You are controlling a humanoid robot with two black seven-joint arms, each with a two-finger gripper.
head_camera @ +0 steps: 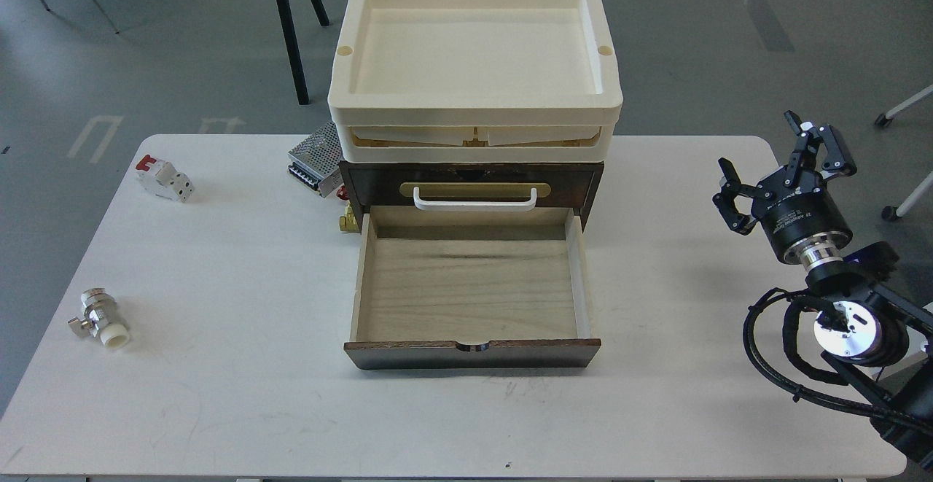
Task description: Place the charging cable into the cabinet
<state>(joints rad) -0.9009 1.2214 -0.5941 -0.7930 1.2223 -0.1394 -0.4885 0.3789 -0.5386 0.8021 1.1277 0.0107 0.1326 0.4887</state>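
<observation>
The dark brown cabinet stands at the table's middle. Its upper drawer is shut and carries a white bar handle. Its lower drawer is pulled out toward me, with a bare light wood inside. The charging cable is out of view. My left arm and gripper are out of view. My right gripper hangs above the table's right edge, fingers spread open and empty.
Cream plastic trays are stacked on top of the cabinet. A perforated metal power supply box lies to the left of the cabinet. A white-and-red circuit breaker lies far left. A metal valve lies near the left front edge.
</observation>
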